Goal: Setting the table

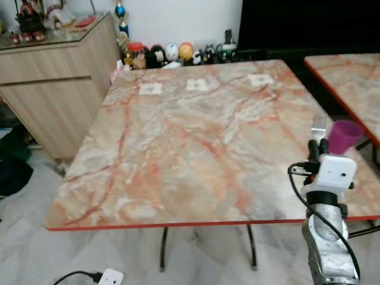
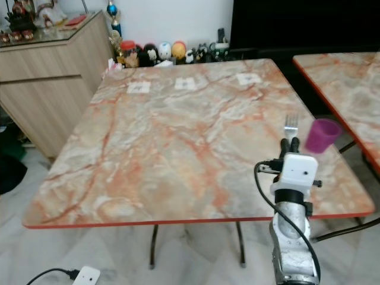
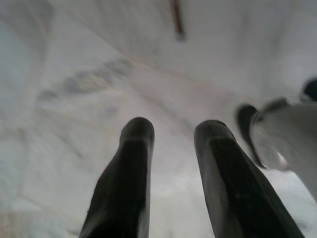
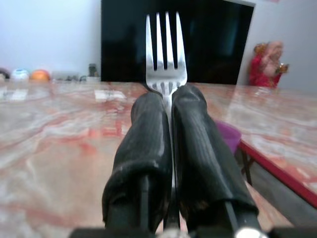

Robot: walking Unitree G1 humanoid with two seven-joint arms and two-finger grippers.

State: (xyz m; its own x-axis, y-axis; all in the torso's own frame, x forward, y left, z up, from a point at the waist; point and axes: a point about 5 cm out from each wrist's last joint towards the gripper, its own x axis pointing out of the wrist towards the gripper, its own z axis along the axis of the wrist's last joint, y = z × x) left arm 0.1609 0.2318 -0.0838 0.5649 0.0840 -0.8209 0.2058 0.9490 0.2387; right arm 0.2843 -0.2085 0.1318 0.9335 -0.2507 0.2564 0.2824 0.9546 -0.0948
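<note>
The right gripper (image 4: pixel 166 99) has its fingers (image 4: pixel 143 144) clenched on the handle of a fork (image 4: pixel 166 49), tines pointing away from the wrist. Held like that, nearly level and out in front, the fork is kept off the marble-patterned worktop (image 1: pixel 196 142) while the arm comes over the near right corner, so nothing drags across the stone before it is laid down.

A purple cup (image 1: pixel 343 135) stands on the worktop near the right edge, just beyond the fork as seen from the head. It looks already set out, and I would guess the fork is meant to go beside it to make up one place setting. That puts the job early on: one cup down, cutlery yet to land.

At the far edge lie three small white paper squares (image 1: pixel 197 85), possibly marking seats, though I cannot read them.

The left gripper (image 3: pixel 173 134) hangs low over the pale tiled floor (image 3: pixel 74 99), its fingers released with a clear gap between them and nothing in it, out of the way since one arm is enough here
</note>
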